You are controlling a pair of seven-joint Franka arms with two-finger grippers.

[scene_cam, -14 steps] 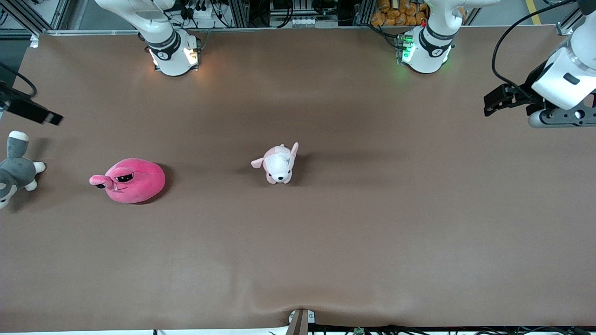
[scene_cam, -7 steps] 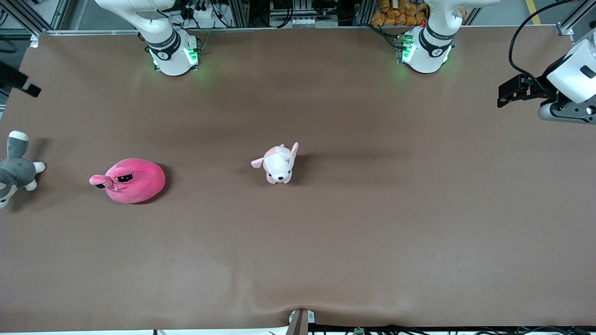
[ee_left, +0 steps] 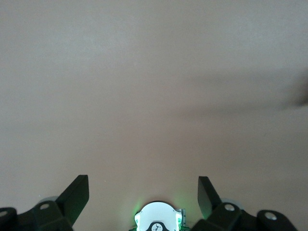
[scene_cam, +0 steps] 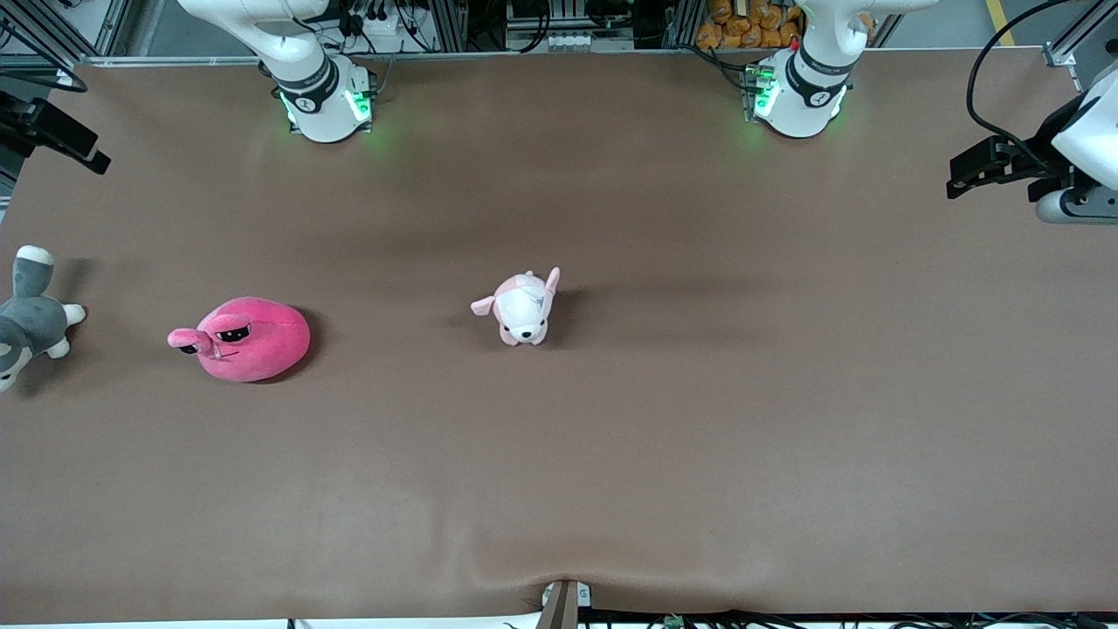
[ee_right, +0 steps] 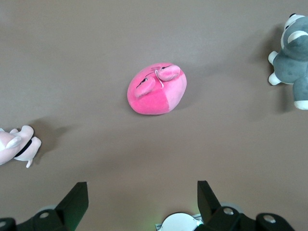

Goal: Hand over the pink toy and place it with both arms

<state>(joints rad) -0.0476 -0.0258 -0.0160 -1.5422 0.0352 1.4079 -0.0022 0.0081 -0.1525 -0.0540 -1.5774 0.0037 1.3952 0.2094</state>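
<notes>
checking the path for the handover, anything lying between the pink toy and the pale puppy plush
Nothing: in the front view the stretch of table between the pink toy and the puppy plush is bare brown surface.

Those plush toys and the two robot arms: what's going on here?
Nothing is being handled yet. The round hot-pink plush toy lies untouched on the brown table, toward the right arm's end, between a grey-and-white plush and a pale pink-and-white puppy plush. The right gripper hangs open, high above the pink toy. The left gripper hangs open over bare table at the left arm's end.
</notes>
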